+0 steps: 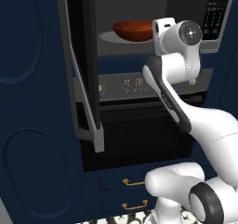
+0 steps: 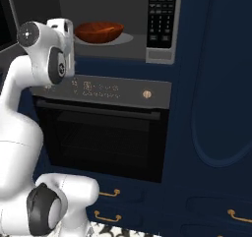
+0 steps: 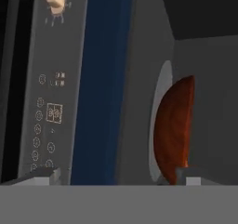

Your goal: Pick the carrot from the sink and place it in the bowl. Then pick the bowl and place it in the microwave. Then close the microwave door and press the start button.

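Bowl (image 1: 133,30) sits on turntable plate (image 2: 114,40) inside microwave (image 2: 118,54); pincer (image 3: 116,174) released, fingers spread wide just outside cavity. Carrot not discernible in bowl. Microwave door (image 1: 83,60) stands open; closing it, pressing start on keypad (image 2: 162,14) remain

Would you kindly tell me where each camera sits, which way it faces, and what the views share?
Left base view: behind the arm's left, facing the open microwave and its door; the white arm rises lower right.
Right base view: behind its right, facing the keypad side and oven; the arm rises lower left.
Hand view: on the hand, rolled sideways, facing the bowl; open end effector fingertips at the bottom.
All share the bowl inside the microwave.
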### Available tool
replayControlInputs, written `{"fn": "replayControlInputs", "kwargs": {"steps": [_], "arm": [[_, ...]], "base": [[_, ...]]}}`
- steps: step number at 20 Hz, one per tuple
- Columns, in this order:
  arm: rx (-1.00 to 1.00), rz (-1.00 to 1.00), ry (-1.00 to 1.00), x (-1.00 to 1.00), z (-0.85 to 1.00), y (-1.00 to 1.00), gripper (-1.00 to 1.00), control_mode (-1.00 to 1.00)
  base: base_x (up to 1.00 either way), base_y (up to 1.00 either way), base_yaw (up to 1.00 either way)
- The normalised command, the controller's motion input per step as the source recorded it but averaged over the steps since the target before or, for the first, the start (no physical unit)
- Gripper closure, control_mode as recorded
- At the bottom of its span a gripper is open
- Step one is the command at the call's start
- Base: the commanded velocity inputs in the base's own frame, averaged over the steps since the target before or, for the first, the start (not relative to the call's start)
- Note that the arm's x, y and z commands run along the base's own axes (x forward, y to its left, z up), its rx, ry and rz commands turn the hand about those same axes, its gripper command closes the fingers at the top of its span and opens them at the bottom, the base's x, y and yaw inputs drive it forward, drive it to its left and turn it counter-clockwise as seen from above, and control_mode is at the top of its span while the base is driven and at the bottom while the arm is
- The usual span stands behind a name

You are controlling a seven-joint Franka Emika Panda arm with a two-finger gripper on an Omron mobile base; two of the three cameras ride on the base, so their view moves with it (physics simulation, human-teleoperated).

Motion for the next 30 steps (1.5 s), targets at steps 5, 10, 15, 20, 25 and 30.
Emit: {"fn": "replayControlInputs", "kwargs": {"steps": [5,10,15,20,25,30], "arm": [[0.0,0.0,0.0,-1.0,-0.48,0.4,-1.0,-1.0],[0.01,0.0,0.0,-1.0,-0.75,0.2,-1.0,-1.0],[0.0,0.01,0.0,-0.98,-0.98,0.4,-1.0,-1.0],[0.0,0.01,-0.08,-1.0,-0.88,0.61,-1.0,-1.0],[0.0,0.01,-0.09,-1.0,-0.96,0.36,-1.0,-1.0],[0.0,0.01,-0.19,-0.52,-0.73,0.43,-1.0,-1.0]], "base": [[0.0,0.0,0.0],[0.0,0.0,0.0],[0.0,0.0,0.0],[0.0,0.0,0.0],[0.0,0.0,0.0],[0.0,0.0,0.0]]}}
